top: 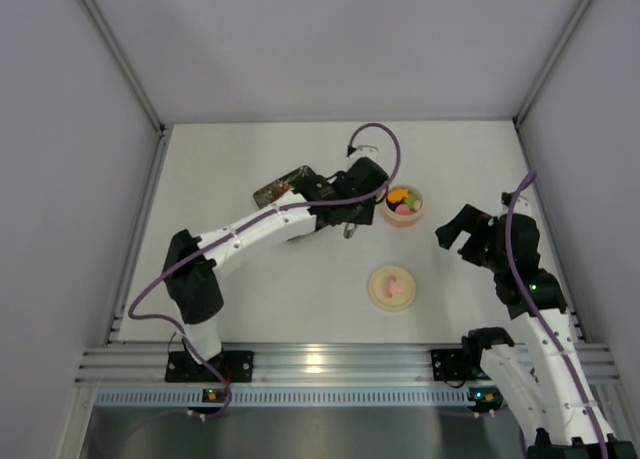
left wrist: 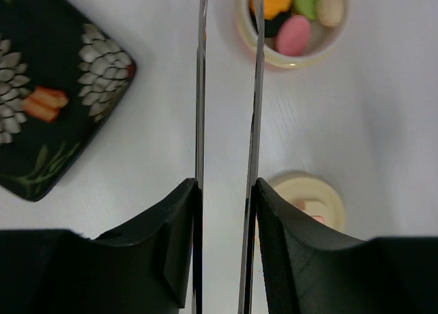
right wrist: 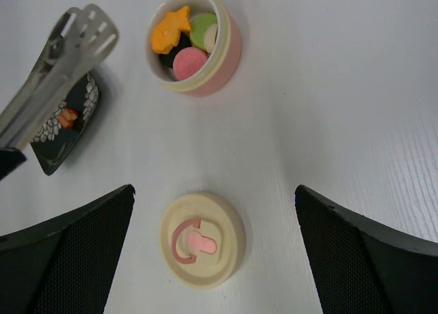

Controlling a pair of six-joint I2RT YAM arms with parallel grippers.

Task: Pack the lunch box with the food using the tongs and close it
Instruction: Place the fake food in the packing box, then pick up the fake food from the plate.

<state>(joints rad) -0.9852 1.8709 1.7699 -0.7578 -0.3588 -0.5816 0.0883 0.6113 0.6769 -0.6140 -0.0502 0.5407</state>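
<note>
Between the left hand's (left wrist: 226,191) black fingers (left wrist: 171,239) stand the two thin metal arms of the tongs (left wrist: 254,88). The fingers press on them from both sides, so this hand is clenched on the tongs, whose arms run almost parallel with a narrow gap. The arms leave the top of the picture, tips unseen, and the right one crosses the left rim of the lunch box (left wrist: 304,59). That bowl stands open on the white surface (left wrist: 383,122) with the food (left wrist: 294,35) inside: pink, orange, green and cream pieces. Its lid (left wrist: 321,194) lies on the surface, partly hidden behind the right finger. A dark floral plate (left wrist: 48,88) lies to the left.

Under the right wrist camera, the right hand (right wrist: 213,187) is released, its fingers spread wide toward the lower corners with nothing gripped. The lid lies flat below it, pink knob up, well apart from the lunch box beyond. The bowl holds the food, a dark piece among it. The slotted tips of the tongs hang at the upper left, beside the bowl and not touching it, in front of the plate.

From above, the left hand sits just left of the lunch box. The lid lies nearer the arm bases, and the right hand hangs off to the right, apart from both.
</note>
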